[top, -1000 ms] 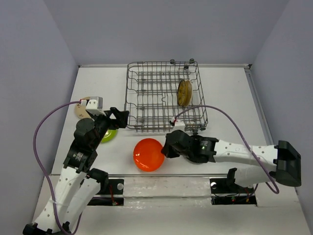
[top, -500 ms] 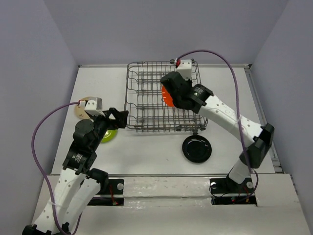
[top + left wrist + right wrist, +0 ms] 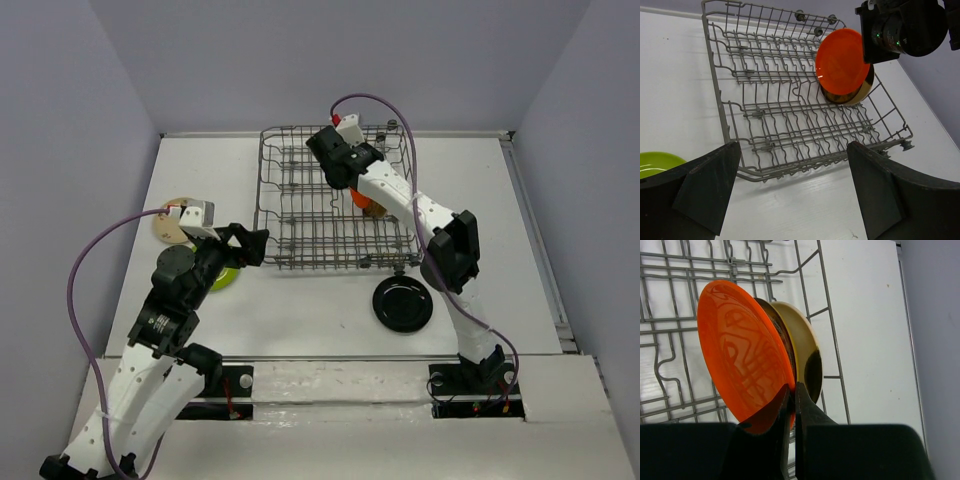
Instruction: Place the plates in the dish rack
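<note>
- The orange plate stands on edge in the right half of the dish rack, face to face with the brown plate just behind it.
- My right gripper has its jaws pressed together on the orange plate's upper rim, pinching it.
- My left gripper hangs with jaws spread wide, holding nothing, just off the rack's near left corner and above the lime green plate.
- The brown plate sits near the rack's right wall; bare tine rows run left of the pair.
- The black plate lies flat on the table, near the rack's front right corner but apart from it.
- A cream plate shows partly behind my left wrist.
- I count five plates: two racked, three on the table.
</note>
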Controlling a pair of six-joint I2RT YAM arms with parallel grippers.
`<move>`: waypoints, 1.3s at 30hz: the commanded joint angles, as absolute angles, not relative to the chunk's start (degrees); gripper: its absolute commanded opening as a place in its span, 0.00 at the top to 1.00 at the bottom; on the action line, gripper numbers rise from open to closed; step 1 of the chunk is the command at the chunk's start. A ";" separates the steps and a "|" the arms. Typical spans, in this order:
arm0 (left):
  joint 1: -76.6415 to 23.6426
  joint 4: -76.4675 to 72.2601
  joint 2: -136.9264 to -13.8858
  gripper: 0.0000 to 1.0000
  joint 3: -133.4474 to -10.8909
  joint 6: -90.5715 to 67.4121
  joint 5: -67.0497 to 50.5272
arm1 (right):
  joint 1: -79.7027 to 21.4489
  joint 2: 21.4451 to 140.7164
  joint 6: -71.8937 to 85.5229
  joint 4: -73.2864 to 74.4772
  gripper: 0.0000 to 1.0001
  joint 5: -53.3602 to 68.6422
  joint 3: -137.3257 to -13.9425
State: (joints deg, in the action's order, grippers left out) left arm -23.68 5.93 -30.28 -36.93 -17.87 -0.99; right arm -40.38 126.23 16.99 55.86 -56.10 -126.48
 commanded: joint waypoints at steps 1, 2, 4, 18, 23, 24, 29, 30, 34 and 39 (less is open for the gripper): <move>-24.34 4.48 -29.62 0.01 -39.29 -17.49 -0.62 | -39.99 125.59 13.62 57.39 0.93 -57.31 -131.66; -24.35 4.57 -29.53 0.01 -39.29 -17.49 -0.62 | -39.99 125.94 13.62 57.39 0.93 -56.70 -131.75; -24.43 4.48 -29.44 0.01 -39.29 -17.40 -0.62 | -39.99 126.82 13.88 57.48 0.93 -54.86 -131.92; -24.52 4.48 -29.53 0.01 -39.29 -17.93 1.14 | -39.99 133.33 13.80 58.18 0.93 -52.82 -133.94; -24.43 4.39 -29.79 0.01 -39.29 -17.93 0.79 | -39.99 133.94 14.59 57.49 0.90 -53.26 -133.95; -24.52 4.31 -29.79 0.01 -39.29 -17.84 0.70 | -40.51 133.86 14.68 57.13 0.86 -53.26 -133.95; -24.43 4.39 -29.97 0.01 -39.20 -17.84 0.88 | -41.22 131.23 14.77 52.04 0.73 -50.03 -131.67; -24.43 4.39 -29.97 0.01 -39.20 -17.84 0.79 | -41.22 130.70 14.77 50.47 0.72 -49.14 -131.40; -24.43 4.31 -29.88 0.01 -39.20 -17.84 0.88 | -41.22 128.24 15.64 47.91 0.71 -47.11 -129.91; -24.43 4.39 -29.71 0.01 -39.20 -17.93 0.88 | -41.22 126.48 16.00 45.97 0.71 -46.41 -127.79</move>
